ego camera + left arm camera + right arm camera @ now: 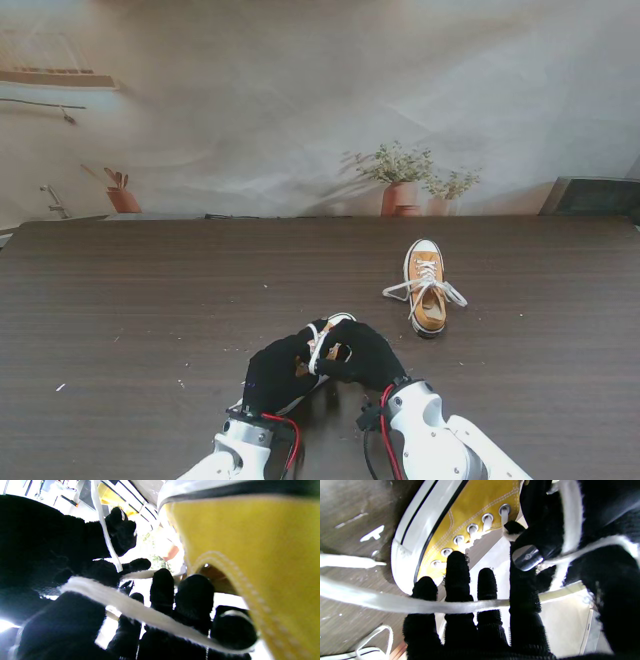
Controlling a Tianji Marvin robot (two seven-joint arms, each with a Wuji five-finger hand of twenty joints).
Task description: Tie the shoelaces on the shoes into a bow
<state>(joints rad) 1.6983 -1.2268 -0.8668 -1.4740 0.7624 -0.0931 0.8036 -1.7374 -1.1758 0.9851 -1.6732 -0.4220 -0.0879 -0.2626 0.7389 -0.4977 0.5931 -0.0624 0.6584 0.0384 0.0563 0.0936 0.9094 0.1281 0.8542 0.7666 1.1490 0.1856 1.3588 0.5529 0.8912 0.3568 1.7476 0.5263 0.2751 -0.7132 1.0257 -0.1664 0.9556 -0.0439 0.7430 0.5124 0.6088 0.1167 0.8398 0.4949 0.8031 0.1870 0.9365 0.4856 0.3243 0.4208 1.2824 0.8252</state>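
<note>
A yellow sneaker [338, 322] with a white toe cap lies close in front of me, mostly covered by my two black-gloved hands. My left hand [275, 372] and right hand [365, 355] meet over its lacing. A white shoelace [318, 346] runs between them. In the left wrist view the shoelace [130, 607] is drawn taut across my left fingers [162, 590], beside the yellow shoe side [250, 555]. In the right wrist view a lace strand [445, 606] crosses my right fingers [458, 580], with the eyelet row [472, 527] beyond. A second yellow sneaker [427, 285] stands farther off to the right.
The second sneaker's white laces [405, 290] are tied in a bow on the shoe. Potted plants [400, 185] stand along the wall behind the far table edge. A lace loop [373, 635] of the second sneaker shows beyond my right hand.
</note>
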